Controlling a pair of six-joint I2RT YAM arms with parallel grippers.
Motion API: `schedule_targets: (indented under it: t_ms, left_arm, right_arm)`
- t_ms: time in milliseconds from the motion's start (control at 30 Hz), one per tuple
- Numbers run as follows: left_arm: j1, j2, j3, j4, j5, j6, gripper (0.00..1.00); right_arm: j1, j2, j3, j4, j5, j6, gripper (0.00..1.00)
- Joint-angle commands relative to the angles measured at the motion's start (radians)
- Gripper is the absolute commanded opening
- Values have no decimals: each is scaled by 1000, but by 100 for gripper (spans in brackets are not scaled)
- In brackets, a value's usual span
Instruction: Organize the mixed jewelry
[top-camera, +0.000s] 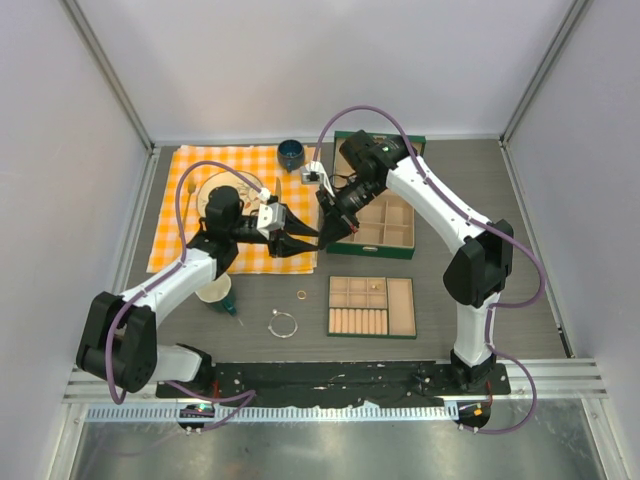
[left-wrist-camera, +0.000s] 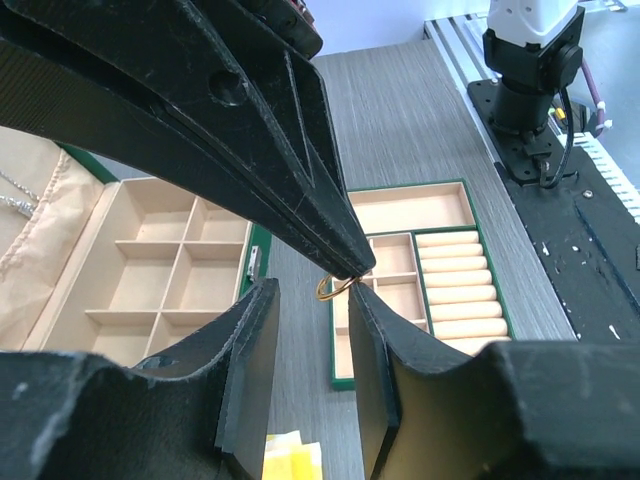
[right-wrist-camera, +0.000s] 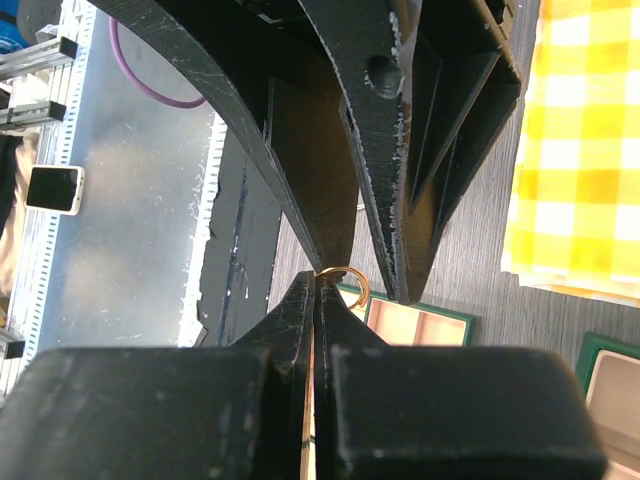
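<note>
- A grey wood-grain table (top-camera: 255, 295) carries everything. A yellow-and-white checked cloth (top-camera: 180, 210) covers its far left part.
- An open green box with beige compartments (top-camera: 392, 232) stands far right of centre. The right arm crosses over it and hides its far-left cells.
- A flat green tray with beige lining and a row of ring rolls (top-camera: 401, 292) lies nearer the arm bases, apart from the box.
- On the cloth, a white plate (top-camera: 245, 180) is mostly covered by the left arm. Gold cutlery (top-camera: 192, 186) lies beside it and a dark blue cup (top-camera: 291, 153) stands beyond.
- A cream cup (top-camera: 212, 291) is half hidden under the left forearm.
- The right gripper (right-wrist-camera: 316, 285) and left gripper (left-wrist-camera: 315, 300) meet tip to tip above bare table, between cloth and box.
- The right gripper's fingers are clenched on a small gold ring (right-wrist-camera: 348, 283), pinching it at their very tips.
- The left gripper is spread, one finger on either side of that ring. Whether either finger touches the ring cannot be told.
- From above, the two grippers hide the held ring completely.
- A thin silver wire bangle (top-camera: 283, 324) lies on the table near the bases, left of the tray.
- A second gold ring (top-camera: 301, 295) lies just beyond the bangle, beside the tray's far-left corner.
- A thin silver chain (left-wrist-camera: 15, 190) on beige fabric is cut off at the left wrist view's edge.
</note>
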Motion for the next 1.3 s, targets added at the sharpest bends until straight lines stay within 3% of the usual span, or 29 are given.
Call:
schedule_targets:
  t_ms: [0, 400, 867, 1267]
  left_arm:
    - [-7, -12, 19, 79, 13, -31, 38]
    - [-8, -17, -3, 93, 11, -33, 33]
    - [-19, -15, -8, 93, 17, -47, 20]
    - [-25, -20, -11, 94, 24, -67, 0]
  right_arm:
    - [7, -36, 10, -152, -8, 3, 1]
    - [7, -45, 13, -149, -2, 11, 1]
    - [5, -39, 16, -148, -1, 15, 1]
    - [7, -37, 13, -145, 1, 21, 1]
